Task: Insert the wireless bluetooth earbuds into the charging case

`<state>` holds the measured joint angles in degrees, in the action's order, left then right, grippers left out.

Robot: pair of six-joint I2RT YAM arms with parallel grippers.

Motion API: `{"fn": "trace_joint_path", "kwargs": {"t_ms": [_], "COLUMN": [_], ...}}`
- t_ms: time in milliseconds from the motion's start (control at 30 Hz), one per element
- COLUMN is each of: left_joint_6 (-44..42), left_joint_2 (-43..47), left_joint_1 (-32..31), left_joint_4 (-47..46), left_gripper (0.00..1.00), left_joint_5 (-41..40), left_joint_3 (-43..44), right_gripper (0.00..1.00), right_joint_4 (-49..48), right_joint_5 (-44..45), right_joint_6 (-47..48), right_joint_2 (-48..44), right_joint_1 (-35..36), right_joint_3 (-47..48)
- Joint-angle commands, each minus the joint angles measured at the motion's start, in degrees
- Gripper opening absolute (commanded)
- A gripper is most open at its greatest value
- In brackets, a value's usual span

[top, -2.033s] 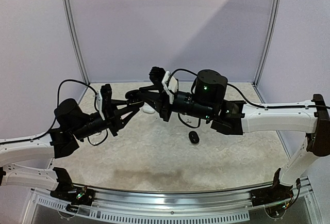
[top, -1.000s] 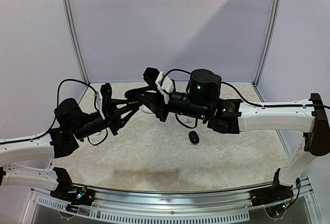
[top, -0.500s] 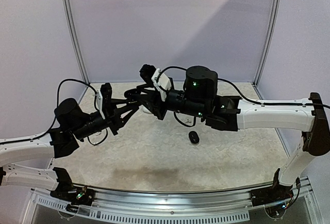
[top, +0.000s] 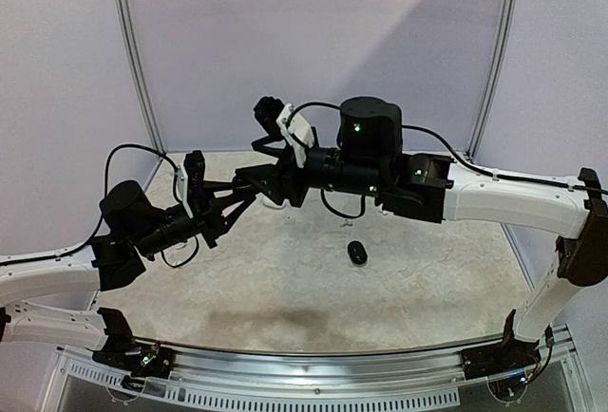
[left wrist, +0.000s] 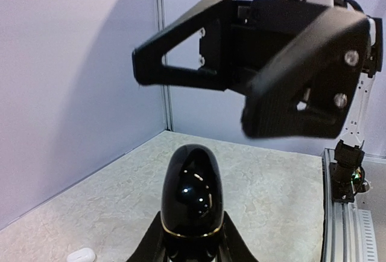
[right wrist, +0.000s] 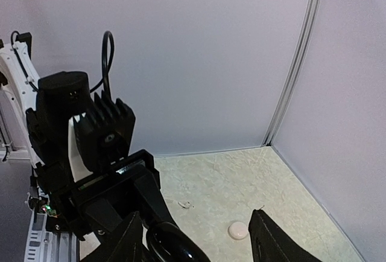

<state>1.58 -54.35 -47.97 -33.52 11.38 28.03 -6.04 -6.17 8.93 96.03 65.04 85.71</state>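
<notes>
My left gripper (left wrist: 193, 241) is shut on a glossy black oval charging case (left wrist: 193, 192) with a gold seam and holds it above the table, tip pointing away. The case looks closed. My right gripper (right wrist: 199, 247) is open. Its fingers (left wrist: 181, 60) hang just above and around the case tip (right wrist: 172, 245). In the top view both grippers meet at centre left, left (top: 239, 199) and right (top: 255, 180). A tiny white earbud (right wrist: 186, 203) lies on the table beyond them. No earbud shows in either gripper.
A white pebble-shaped case (right wrist: 239, 230) lies on the table under the grippers. A small white rounded piece (left wrist: 81, 255) shows at the left wrist view's bottom edge. A small black oval object (top: 357, 252) lies mid-table. Walls enclose the back and sides.
My right arm has moved left and risen, bringing its open gripper over the black case. My left arm and the case have not moved.
</notes>
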Motion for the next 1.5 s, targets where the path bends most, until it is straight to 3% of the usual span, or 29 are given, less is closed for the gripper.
{"fn": "trace_joint_path", "kwargs": {"t_ms": [0,133,333,500,700,1000,1467], "left_joint_6": [1.01,0.96,0.13,-2.94,-4.28,-7.19,-19.04], "left_joint_2": [0.63,0.6,0.73,0.56,-0.12,-0.9,-1.29], "left_joint_1": [-0.73,-0.73,-0.73,-0.32,-0.02,-0.02,-0.03], "left_joint_4": [-0.51,-0.41,-0.46,-1.97,-1.54,0.78,6.78], "left_gripper": [0.0,0.0,0.0,0.0,0.0,0.0,0.0], "left_joint_5": [0.22,0.2,1.27,7.3,13.34,17.44,19.12], "left_joint_3": [1.13,1.05,0.85,0.28,1.0,2.18,2.02], "right_gripper": [0.62,0.64,0.67,0.89,0.98,0.97,0.93], "right_joint_4": [5.24,7.32,14.41,28.29,30.27,27.8,25.89], "right_joint_5": [-6.25,-11.27,-8.91,-19.99,-19.57,-15.96,-19.65], "right_joint_6": [-4.05,-5.35,-5.89,5.98,10.82,8.47,3.96], "right_joint_2": [-1.26,-3.13,-5.11,-3.77,-0.16,3.66,3.52], "right_joint_1": [-2.01,-3.19,-5.51,-6.58,-6.53,-6.85,-9.01], "right_joint_3": [3.2,4.03,5.49,7.27,8.81,11.31,12.84]}}
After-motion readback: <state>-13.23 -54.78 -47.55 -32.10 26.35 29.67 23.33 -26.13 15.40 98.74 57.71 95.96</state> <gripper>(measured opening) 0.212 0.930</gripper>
